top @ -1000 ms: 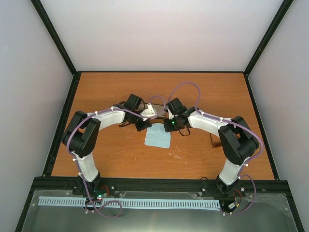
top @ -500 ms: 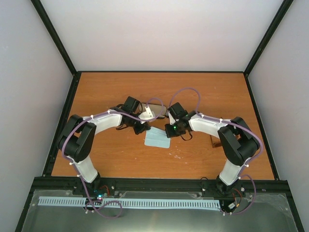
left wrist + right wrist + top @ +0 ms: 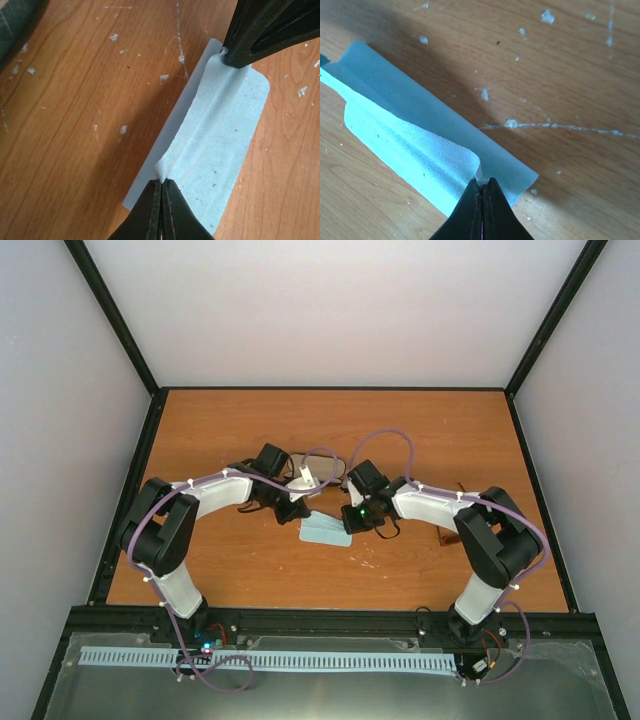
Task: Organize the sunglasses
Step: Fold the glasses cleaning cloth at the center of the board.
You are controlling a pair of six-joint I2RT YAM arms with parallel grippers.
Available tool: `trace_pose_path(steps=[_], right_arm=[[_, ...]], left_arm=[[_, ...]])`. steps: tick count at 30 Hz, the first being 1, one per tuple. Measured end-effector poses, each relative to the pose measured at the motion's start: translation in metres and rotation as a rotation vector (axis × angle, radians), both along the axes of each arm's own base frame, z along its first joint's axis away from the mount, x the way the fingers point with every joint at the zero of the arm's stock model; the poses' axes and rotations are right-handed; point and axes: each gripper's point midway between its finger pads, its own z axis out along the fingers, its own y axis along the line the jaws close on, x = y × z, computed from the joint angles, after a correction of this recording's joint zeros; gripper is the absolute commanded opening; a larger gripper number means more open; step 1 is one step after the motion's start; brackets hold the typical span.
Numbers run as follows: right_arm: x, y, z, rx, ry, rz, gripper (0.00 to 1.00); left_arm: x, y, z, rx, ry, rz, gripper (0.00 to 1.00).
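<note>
The pale blue cloth point(image 3: 325, 530) lies on the table, folded over along its length. My left gripper point(image 3: 305, 516) is shut on one corner of its upper layer, as the left wrist view shows point(image 3: 161, 181). My right gripper point(image 3: 346, 524) is shut on the opposite corner point(image 3: 482, 184). The cloth's textured upper layer point(image 3: 225, 130) lies over a smooth lower layer point(image 3: 410, 95). The right fingers point(image 3: 260, 30) show at the far end of the cloth. The sunglasses point(image 3: 446, 534) lie as thin brown shapes beside the right arm, mostly hidden by it.
The beige case point(image 3: 318, 462) lies just beyond the grippers, partly hidden by the arms; its dark edge shows in the left wrist view point(image 3: 15, 20). The wooden table point(image 3: 250, 560) is ringed by a black frame point(image 3: 130, 490).
Both grippers have moved toward the near edge, drawing the cloth's far edge over itself. The cloth now looks narrower.
</note>
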Motion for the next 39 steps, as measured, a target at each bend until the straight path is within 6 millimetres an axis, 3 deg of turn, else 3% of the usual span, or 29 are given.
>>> trace_pose_path(steps=[7,29,34,39], right_arm=[[-0.011,0.005,-0.004,0.007,0.016,0.026,0.09],[-0.037,0.005,-0.005,0.028,0.058,0.058,0.12],[-0.038,0.003,-0.001,0.025,0.045,0.046,0.17],[-0.021,0.008,0.017,0.035,-0.025,0.017,0.2]], left_arm=[[-0.01,0.0,-0.002,-0.007,0.038,-0.019,0.11],[-0.029,0.007,0.005,-0.029,0.056,-0.016,0.11],[-0.019,0.008,0.005,-0.016,0.035,0.035,0.1],[-0.005,0.008,0.009,-0.017,-0.004,0.099,0.09]])
